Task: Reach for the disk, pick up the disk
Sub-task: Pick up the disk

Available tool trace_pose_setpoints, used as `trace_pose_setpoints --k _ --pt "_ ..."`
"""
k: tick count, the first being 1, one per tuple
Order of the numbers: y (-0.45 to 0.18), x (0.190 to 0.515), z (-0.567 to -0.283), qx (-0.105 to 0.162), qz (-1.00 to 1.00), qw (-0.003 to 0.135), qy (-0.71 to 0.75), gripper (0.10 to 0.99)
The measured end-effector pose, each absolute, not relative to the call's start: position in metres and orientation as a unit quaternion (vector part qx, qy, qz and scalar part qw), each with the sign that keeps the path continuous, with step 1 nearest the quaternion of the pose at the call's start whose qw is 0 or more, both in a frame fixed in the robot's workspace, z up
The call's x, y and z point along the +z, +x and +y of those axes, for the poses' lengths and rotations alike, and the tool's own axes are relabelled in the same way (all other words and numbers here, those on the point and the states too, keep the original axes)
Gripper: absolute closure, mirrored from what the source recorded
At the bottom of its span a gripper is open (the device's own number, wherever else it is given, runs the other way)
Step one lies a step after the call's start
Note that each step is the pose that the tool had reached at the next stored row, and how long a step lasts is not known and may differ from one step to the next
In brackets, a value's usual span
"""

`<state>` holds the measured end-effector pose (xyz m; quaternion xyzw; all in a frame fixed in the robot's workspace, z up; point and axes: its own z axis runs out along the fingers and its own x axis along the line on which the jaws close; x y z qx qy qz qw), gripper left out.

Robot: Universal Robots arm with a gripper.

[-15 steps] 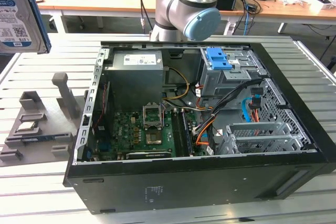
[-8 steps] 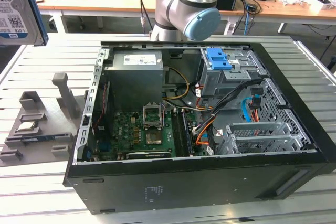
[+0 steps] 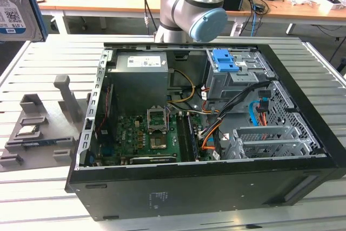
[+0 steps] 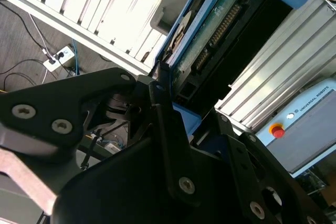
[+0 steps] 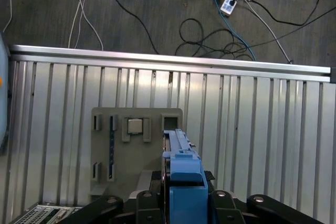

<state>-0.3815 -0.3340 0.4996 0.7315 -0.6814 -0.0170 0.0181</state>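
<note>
- The slatted metal table [image 3: 48,58] carries everything, and its ribs run under both the case and the fixture
- The open computer case [image 3: 216,182] lies on its side with the panel off, I judge so that its bays can be reached from above; a blue latch [image 3: 224,60] sits on the drive cage inside
- The arm [image 3: 194,9] rises behind the case and swings out toward the exterior view's left
- A grey fixture [image 3: 43,133] lies flat on the table beside the case, its slots and posts apparently there to park parts
- The disk [image 3: 13,4] is off the table, held aloft at the exterior view's upper left; in the first wrist view its blue bracket [image 5: 184,182] hangs above the fixture, and in the second wrist view its green board [image 4: 210,35] shows
- The gripper [image 4: 189,114] has its 2 jaws clamped across the disk's thin body, so I judge the pick-up done
- A small square chip [image 5: 135,126] rests in 1 fixture pocket
- The disk's white-and-blue label carries a barcode; I leave its print unread, as with the lettering on the pendant [image 4: 304,124]
</note>
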Motion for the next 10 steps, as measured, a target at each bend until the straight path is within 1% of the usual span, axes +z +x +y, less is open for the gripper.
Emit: trace_pose_setpoints --k 10 --pt "-0.366 0.5 -0.334 -0.017 -0.681 0.018 0.731 0.718"
